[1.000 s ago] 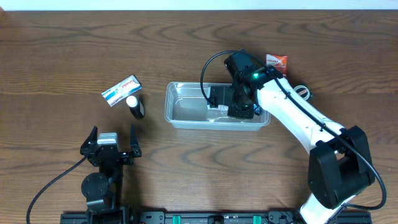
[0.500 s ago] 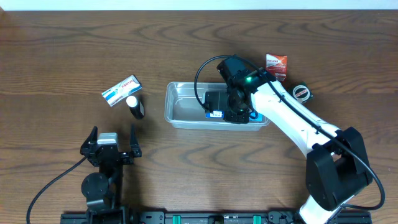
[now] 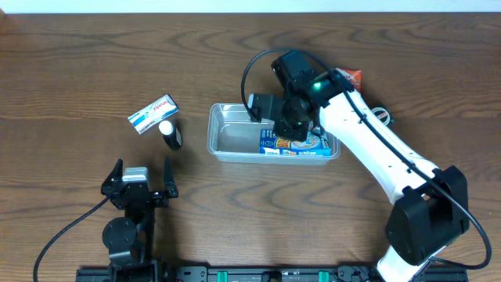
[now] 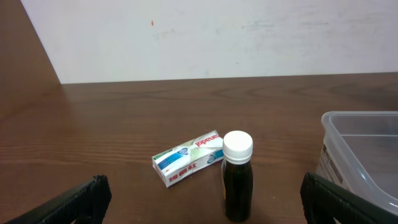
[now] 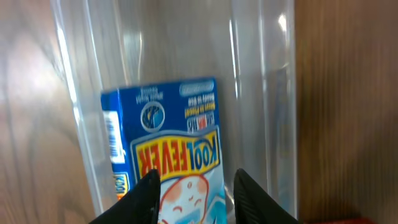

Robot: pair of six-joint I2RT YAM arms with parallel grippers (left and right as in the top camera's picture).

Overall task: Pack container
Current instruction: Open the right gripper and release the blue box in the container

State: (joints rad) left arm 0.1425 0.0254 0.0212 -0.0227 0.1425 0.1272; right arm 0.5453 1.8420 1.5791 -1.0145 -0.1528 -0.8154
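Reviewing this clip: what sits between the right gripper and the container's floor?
The blue Kool Fever box lies flat on the floor of the container, below the open right gripper. The right wrist view shows it best, and the overhead view agrees.

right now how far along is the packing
One item done: the blue box lies flat in the container. In hand: nothing; the right claw hangs open over the box, and the left claw sits open. Likely left: the white packet and capped bottle left of the container, and the red packet behind it.
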